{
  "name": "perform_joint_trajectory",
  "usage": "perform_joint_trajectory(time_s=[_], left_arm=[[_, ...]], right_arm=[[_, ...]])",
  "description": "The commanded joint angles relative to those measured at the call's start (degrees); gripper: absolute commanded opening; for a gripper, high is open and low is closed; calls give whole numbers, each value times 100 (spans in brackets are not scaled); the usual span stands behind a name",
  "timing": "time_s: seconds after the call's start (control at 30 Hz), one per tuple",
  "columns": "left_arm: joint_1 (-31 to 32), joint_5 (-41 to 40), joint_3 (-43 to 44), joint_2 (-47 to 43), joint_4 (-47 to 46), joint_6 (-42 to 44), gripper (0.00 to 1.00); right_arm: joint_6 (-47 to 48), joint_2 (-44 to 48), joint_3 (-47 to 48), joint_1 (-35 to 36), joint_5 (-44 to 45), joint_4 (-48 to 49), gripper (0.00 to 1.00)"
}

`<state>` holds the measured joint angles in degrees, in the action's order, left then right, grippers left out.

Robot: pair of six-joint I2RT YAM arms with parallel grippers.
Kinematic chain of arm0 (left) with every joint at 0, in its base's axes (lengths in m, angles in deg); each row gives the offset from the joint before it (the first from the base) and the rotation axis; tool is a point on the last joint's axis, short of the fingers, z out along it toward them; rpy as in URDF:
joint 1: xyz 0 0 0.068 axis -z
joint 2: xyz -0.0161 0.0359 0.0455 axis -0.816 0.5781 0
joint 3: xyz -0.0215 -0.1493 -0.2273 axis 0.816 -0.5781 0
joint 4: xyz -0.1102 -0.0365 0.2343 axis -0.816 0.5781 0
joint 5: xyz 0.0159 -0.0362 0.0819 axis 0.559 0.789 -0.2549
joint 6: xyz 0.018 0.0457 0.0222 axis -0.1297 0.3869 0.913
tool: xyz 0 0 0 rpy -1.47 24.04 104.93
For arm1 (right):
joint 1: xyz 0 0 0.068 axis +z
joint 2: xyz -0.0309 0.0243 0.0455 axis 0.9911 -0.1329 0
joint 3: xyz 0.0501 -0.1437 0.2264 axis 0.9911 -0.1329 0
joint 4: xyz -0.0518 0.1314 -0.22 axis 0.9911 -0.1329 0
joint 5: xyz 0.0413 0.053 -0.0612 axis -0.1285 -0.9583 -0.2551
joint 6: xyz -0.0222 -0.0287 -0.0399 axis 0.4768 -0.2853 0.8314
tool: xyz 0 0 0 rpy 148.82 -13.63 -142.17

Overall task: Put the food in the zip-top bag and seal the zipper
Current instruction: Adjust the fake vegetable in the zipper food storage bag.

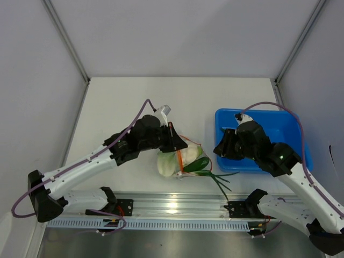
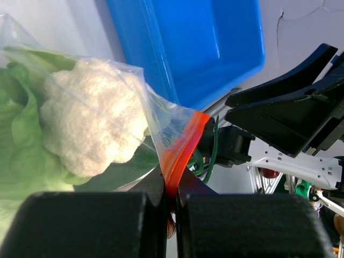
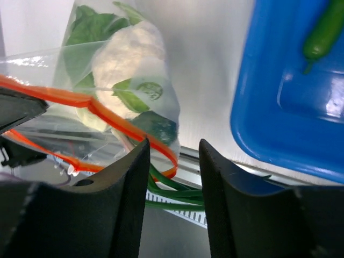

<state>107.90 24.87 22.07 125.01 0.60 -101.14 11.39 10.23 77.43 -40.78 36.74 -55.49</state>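
Overhead, grey walls (image 1: 172, 32) ring the white table (image 1: 134, 102) under the zip-top bag (image 1: 180, 159).

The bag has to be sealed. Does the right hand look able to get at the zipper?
Probably yes: the zipper runs just ahead of the right hand, its fingers parted, nothing between; the left hand pins the other end.

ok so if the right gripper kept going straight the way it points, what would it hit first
Probably the zipper at the mouth of the zip-top bag, looping just ahead of the open right gripper; green stalks lie just beneath, depth unclear.
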Motion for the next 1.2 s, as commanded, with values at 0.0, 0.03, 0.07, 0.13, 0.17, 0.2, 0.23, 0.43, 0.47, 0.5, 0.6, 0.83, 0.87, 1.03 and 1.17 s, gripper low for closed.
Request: perform_joint_trajectory(time_s=[0.0,0.03,0.07,0.13,0.17,0.2,0.23,0.43,0.47,0.5,0.6,0.83,0.87,1.03,1.17], left_arm=[[-30,52,35,-239,-369,-130,0],[-30,52,44,-248,-378,-122,1],[-30,61,44,-248,-360,-121,0],[-30,61,62,-248,-343,-121,1],[-30,61,62,-248,-342,-121,0],[-30,61,53,-248,-342,-121,1],[-30,61,62,-248,-334,-113,0],[-30,52,123,-265,-299,-95,1],[-30,61,149,-265,-299,-95,1],[-30,61,150,-265,-299,-95,1],[-30,79,167,-283,-299,-95,1],[-30,96,159,-371,-246,-113,0],[-21,96,176,-379,-237,-104,1],[-30,114,150,-432,-246,-78,1],[-21,175,-16,-301,-377,-16,1]], right_arm=[[868,-259,190,-107,-981,296,43],[913,-225,-28,-98,-1148,592,42],[957,-164,-152,-89,-1515,752,42],[1054,46,-450,-80,-1877,1225,42],[1063,117,-530,-71,-2009,1350,42],[1071,162,-600,-45,-2159,1421,42],[1080,206,-662,-36,-2177,1500,42],[1116,171,-987,-10,-2020,1492,43],[1107,171,-1031,-10,-1941,1483,43],[1098,162,-1049,-10,-1871,1440,42],[1063,153,-1128,-27,-1493,1386,38],[940,39,-1445,-80,-1193,1623,21],[905,22,-1480,-80,-1211,1711,19],[913,-49,-1385,-72,-1176,1721,0],[948,13,-682,-71,-939,1379,0]])
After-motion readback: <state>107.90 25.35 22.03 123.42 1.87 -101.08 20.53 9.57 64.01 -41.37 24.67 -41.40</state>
